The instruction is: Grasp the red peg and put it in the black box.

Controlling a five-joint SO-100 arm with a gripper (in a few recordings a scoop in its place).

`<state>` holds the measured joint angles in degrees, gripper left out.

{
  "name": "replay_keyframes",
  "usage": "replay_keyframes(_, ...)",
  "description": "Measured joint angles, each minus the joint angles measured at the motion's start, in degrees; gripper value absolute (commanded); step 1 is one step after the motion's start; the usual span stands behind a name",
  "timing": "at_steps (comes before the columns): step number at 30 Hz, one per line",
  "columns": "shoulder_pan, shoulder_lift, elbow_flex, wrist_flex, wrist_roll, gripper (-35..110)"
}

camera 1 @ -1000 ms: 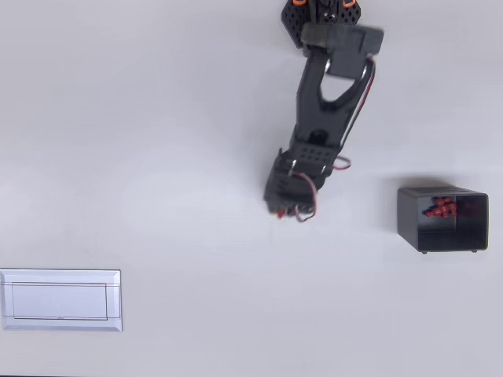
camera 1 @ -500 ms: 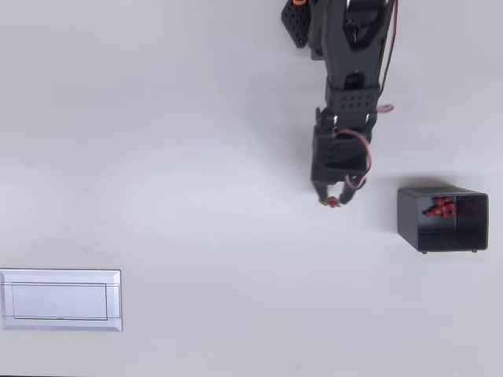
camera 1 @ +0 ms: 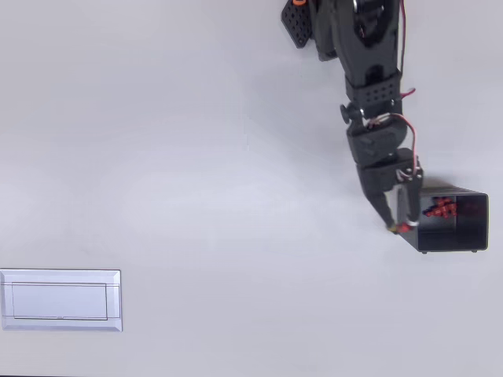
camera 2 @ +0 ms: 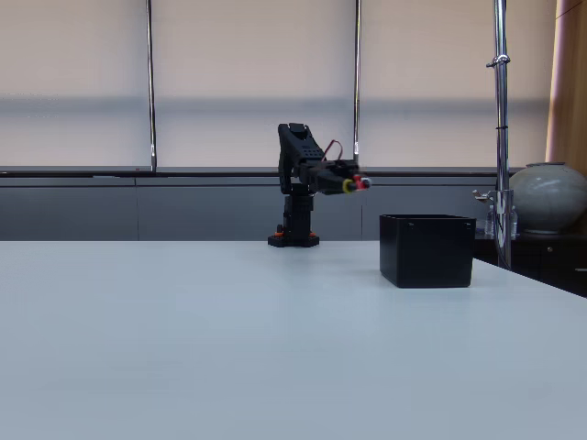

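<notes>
While the arm reaches toward the black box (camera 1: 444, 221), its gripper (camera 1: 399, 227) stays out of it, pinched on the red peg (camera 2: 363, 183), held well above the table (camera 2: 183, 348) beside the box's near wall. Tiny, light and probably rigid, the peg looks easy to fumble; a tip pinch suits it. Fingertips blur together overhead, and other red pegs (camera 1: 440, 208) lie half shadowed inside.
</notes>
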<state>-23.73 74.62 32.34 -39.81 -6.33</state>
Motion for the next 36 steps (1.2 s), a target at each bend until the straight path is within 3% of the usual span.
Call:
replay_keyframes(9,-4.8,13.1,9.4,-3.2,1.1,0)
replay_keyframes(27,-10.5,17.0,10.3,-5.1,1.1,0)
replay_keyframes(32,-10.5,17.1,10.3,-5.4,0.6,16)
replay_keyframes(36,-9.6,17.1,10.3,-6.4,-1.2,18)
